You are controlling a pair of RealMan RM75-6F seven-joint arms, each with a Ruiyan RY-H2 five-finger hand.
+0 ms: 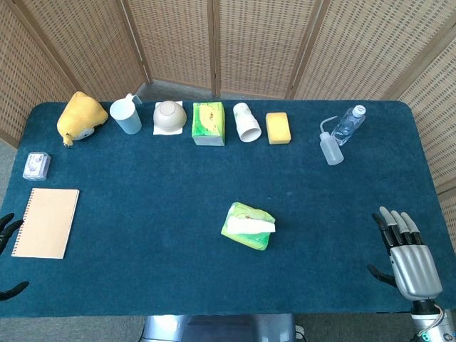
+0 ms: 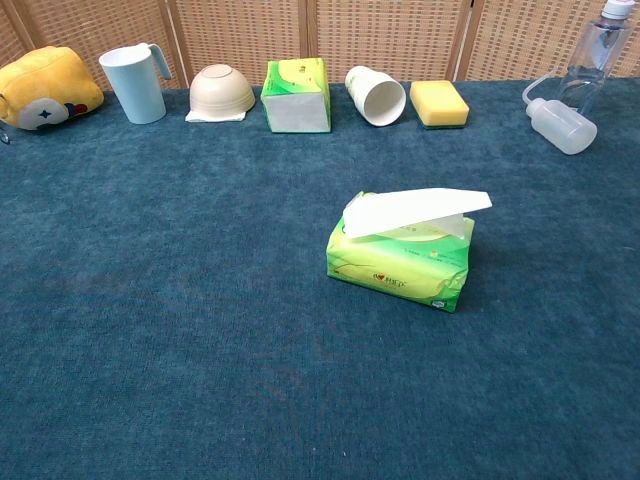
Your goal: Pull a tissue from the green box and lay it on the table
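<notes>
A green soft tissue pack [image 1: 247, 226] lies in the middle of the blue table, with a white tissue [image 1: 251, 226] sticking out of its top. The chest view shows the pack [image 2: 402, 264] with the tissue [image 2: 415, 210] standing out flat above it. A green tissue box [image 1: 208, 122] stands in the back row, also in the chest view [image 2: 297, 95]. My right hand [image 1: 410, 256] hovers over the front right corner, fingers spread, holding nothing. Only dark fingertips of my left hand [image 1: 7, 229] show at the left edge, spread and empty. Neither hand shows in the chest view.
Along the back stand a yellow plush toy [image 1: 80, 115], a light blue cup [image 1: 127, 115], an upturned bowl [image 1: 169, 116], a tipped paper cup [image 1: 247, 122], a yellow sponge [image 1: 278, 128], a squeeze bottle [image 1: 330, 148] and a water bottle [image 1: 348, 125]. A notebook [image 1: 46, 222] lies front left.
</notes>
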